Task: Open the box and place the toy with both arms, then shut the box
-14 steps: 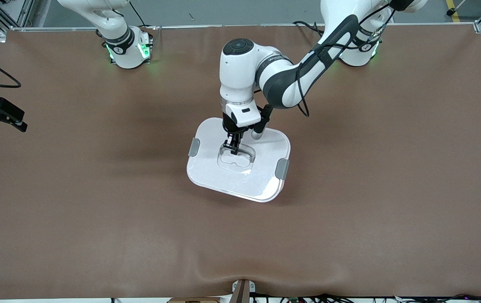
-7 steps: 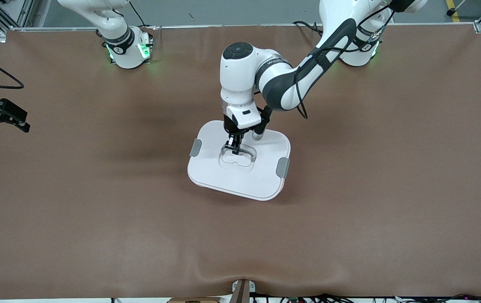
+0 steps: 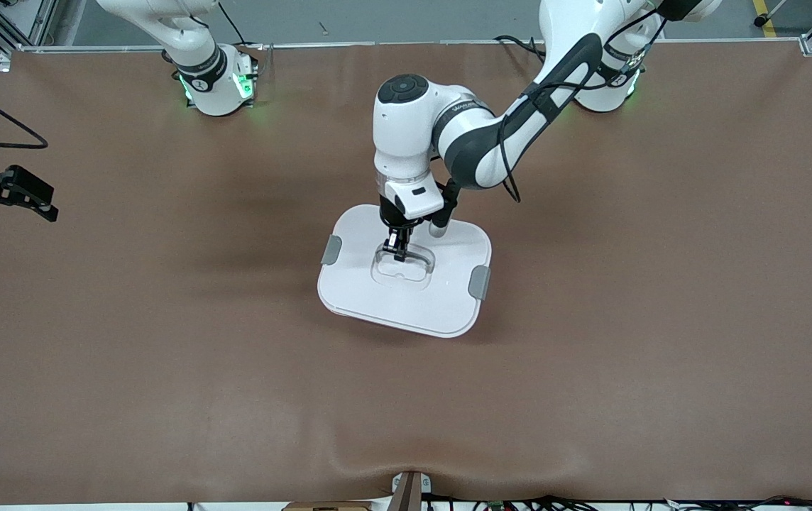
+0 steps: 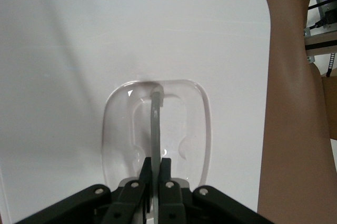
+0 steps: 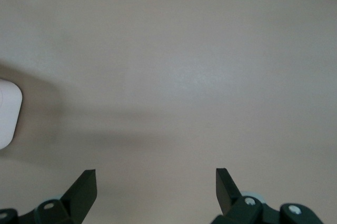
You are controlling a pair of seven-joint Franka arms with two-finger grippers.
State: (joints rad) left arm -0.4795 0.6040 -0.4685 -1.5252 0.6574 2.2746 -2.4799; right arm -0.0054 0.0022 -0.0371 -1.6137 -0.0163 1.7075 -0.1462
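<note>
Left gripper [image 3: 398, 250] clamped on the clear handle [image 4: 156, 124] of the box [image 3: 406, 298], lid closed.

Black fingers [image 4: 167, 174] pinched tight on the thin upright bar of the handle, set in the recessed clear centre of the white lid. Grey side clips [image 3: 479, 282] visible at both short ends of the lid. Box held above the middle of the brown table [image 3: 661, 319]. Toy not visible in any view. Left arm [image 3: 477, 135] reaching from its base down over the lid. Right gripper [image 3: 19, 193] waiting above the right arm's end of the table, well apart from the box, fingers [image 5: 84, 188] spread wide over bare tabletop, gripping nothing.
</note>
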